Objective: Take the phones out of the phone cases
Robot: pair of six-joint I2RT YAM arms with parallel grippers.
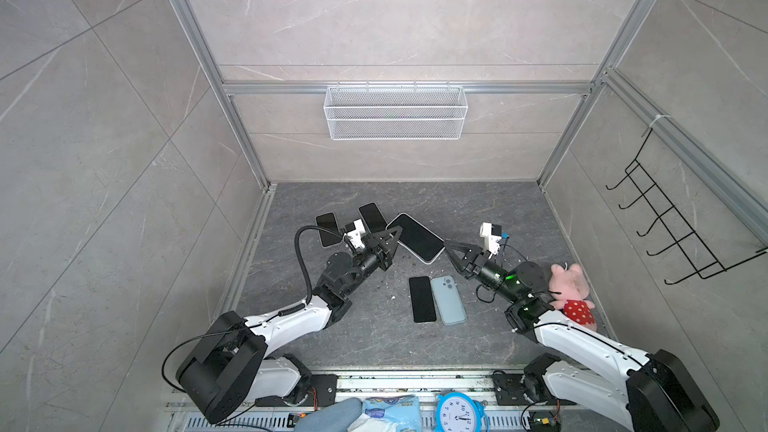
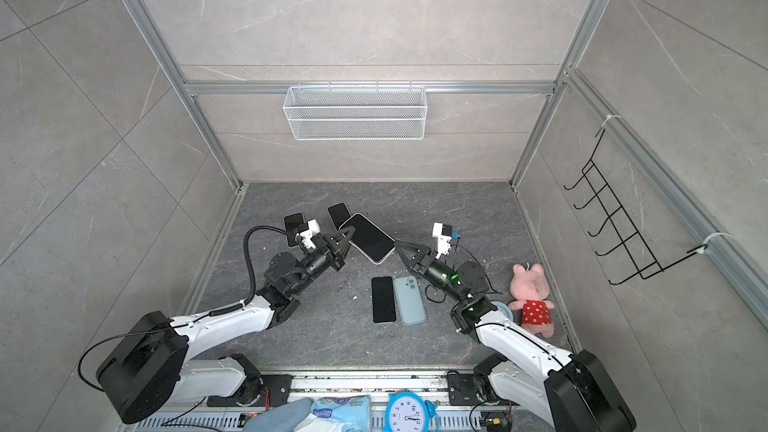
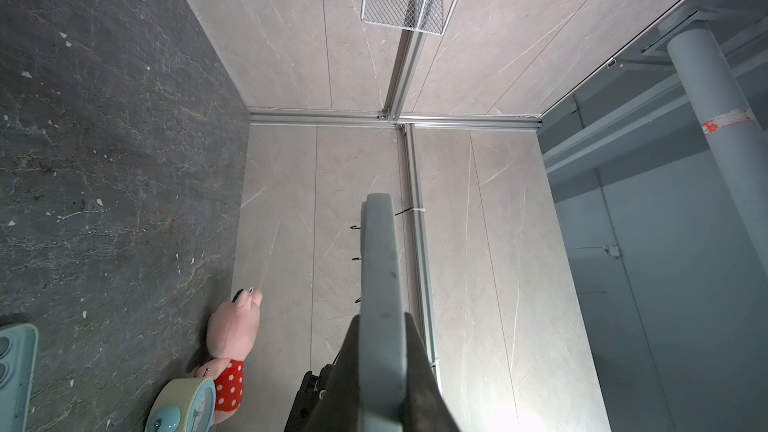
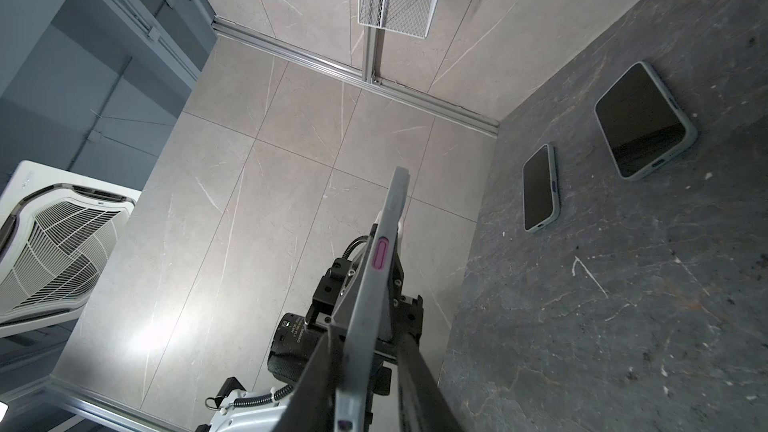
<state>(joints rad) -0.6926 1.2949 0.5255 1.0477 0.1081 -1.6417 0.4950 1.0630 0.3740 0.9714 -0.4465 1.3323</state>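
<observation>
The cased phone (image 1: 417,238) is held up off the tabletop (image 1: 498,209) over its far middle, screen up, slanting from far left to near right. The left claw (image 1: 395,238) is clamped on its far-left end. In the left wrist view the grey case edge (image 3: 380,276) runs straight out between that claw's fingers (image 3: 419,367). The right claw (image 1: 448,246) straddles the near-right corner. In the right wrist view a sliver of gap shows beside one finger (image 4: 415,371), so I cannot tell whether it grips.

Nearer, below the gap between the claws, a black phone (image 1: 422,299) and a light-blue phone (image 1: 448,299) lie flat, long edges touching. Two more cased phones (image 1: 326,228) (image 1: 372,216) lie flat just beyond the left claw. A plush pig (image 1: 571,292) sits by the right wall, close to the right arm. The far right of the tabletop is bare.
</observation>
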